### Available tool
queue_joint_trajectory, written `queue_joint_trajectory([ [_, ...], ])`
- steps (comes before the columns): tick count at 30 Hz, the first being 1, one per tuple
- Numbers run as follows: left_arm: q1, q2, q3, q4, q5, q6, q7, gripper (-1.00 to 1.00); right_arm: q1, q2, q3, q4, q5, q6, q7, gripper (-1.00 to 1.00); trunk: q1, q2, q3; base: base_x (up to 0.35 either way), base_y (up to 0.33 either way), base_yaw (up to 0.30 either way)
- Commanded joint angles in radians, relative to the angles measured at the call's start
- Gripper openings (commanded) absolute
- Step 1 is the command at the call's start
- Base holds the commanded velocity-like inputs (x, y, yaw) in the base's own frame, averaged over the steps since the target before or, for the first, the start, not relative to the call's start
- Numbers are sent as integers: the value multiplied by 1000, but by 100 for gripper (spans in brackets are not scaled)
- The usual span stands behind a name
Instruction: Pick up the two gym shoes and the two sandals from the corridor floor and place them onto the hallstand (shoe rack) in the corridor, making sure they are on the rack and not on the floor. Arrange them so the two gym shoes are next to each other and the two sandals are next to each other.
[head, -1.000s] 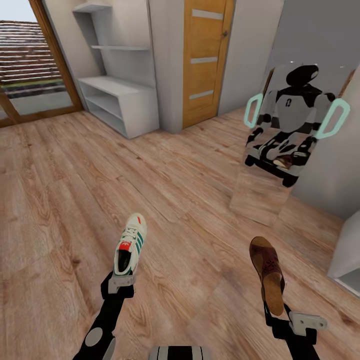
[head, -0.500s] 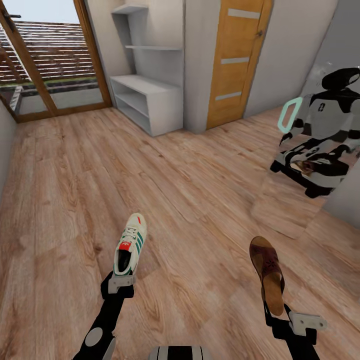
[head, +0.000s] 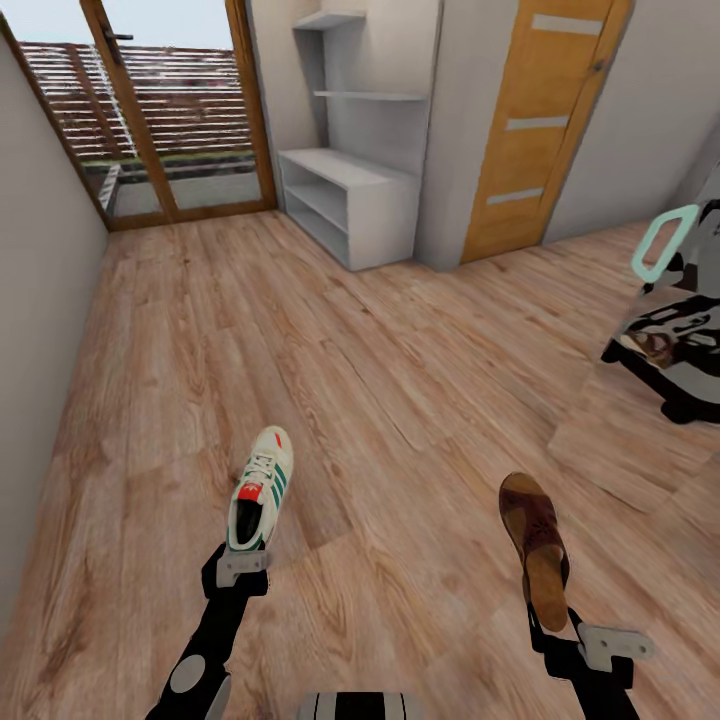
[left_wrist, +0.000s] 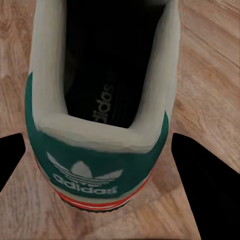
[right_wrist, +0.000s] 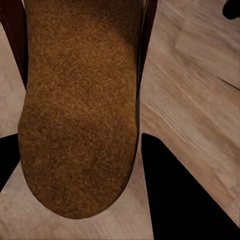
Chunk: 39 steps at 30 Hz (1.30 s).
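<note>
Left gripper (head: 243, 566): clamped on the heel of one sneaker (head: 260, 487), toe pointing ahead, held above the floor (head: 400, 370).
Right gripper (head: 548, 628): clamped on the heel end of one sandal (head: 534, 545), likewise carried in front.
Shoe rack (head: 345, 195): pale grey, far ahead beside the orange door (head: 540, 130); well apart from both shoes.
Risk: each shoe is gripped at its heel only, so a jolt while driving might tip or drop it; the near left wall (head: 40, 330) leaves little room on that side.
Room: narrow corridor, brown wood planks, glass door (head: 170, 120) at the end, mirror (head: 670, 310) at right.
</note>
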Motion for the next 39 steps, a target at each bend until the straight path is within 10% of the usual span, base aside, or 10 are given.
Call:
queue_joint_trajectory([
  [1,0,0,0,0,-1,0,1,-100,0,0,0,0,-3,0,0,-100,0,0,0,0,0,294],
  [39,0,0,0,-1,0,-1,1,-100,0,0,16,5,5,0,-10,-100,0,0,0,0,0,294],
])
